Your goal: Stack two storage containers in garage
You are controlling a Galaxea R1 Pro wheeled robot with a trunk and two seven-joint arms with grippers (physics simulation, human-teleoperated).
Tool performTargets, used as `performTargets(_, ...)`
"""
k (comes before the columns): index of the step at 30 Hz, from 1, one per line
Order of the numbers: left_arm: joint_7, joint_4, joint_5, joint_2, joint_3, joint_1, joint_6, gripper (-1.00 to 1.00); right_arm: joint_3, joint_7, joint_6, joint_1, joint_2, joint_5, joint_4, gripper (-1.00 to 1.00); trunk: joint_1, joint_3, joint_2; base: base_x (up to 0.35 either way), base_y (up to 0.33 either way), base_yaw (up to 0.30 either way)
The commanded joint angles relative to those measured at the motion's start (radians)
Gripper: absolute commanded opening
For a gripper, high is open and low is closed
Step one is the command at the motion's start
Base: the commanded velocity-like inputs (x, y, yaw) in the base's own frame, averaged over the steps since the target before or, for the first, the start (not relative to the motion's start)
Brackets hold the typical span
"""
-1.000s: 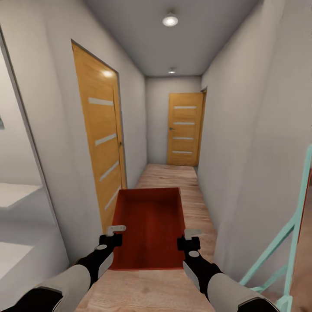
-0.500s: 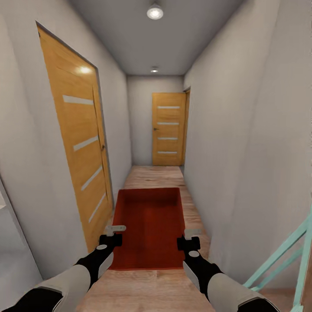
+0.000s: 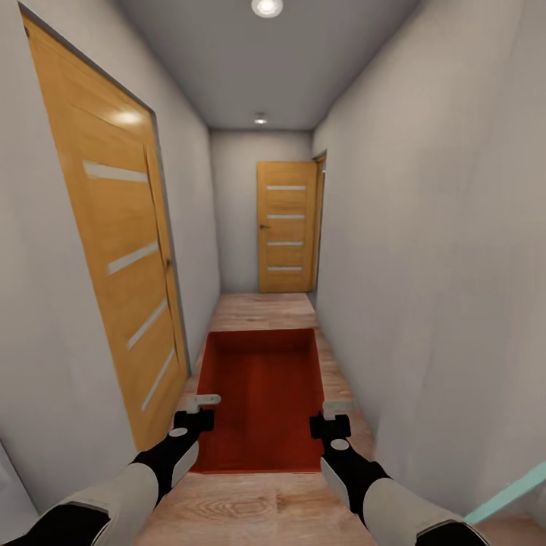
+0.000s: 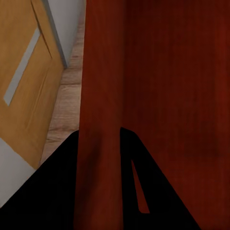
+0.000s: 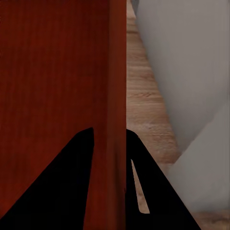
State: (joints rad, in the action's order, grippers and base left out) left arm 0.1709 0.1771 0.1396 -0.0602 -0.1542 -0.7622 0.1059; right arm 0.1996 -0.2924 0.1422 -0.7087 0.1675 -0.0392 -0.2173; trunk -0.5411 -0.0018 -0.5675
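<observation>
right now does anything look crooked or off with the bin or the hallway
Nothing stands out. The storage container is held level between the left tool and right tool, each clamped on a side wall. The side door is shut and the far door is open.

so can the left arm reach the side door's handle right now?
Probably not: the left gripper is clamped on the storage container's wall, as is the right gripper, and the side door is off to the left.

orange-red storage container [image 3: 262, 398]: open-top, rectangular, level, lengthwise ahead, held off pale plank floor, side walls clamped by both grippers.
</observation>
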Motion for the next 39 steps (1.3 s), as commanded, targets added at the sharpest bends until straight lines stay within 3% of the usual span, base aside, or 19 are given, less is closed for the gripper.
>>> performTargets(1, 0.005, 0.003, 0.048, 0.019, 0.062, -0.002, 0.016, -1.00, -0.023, -0.001, 0.005, 0.000, -0.009, -0.018, 0.006, -1.00, -0.001, 0.000, 0.000, 0.320, 0.013, -0.001)
performTargets(39, 0.004, 0.004, 0.048, 0.019, 0.062, -0.002, 0.017, -1.00, -0.022, -0.001, 0.005, 0.000, -0.008, -0.018, 0.006, -1.00, -0.001, 0.000, 0.000, 0.322, 0.001, 0.000)
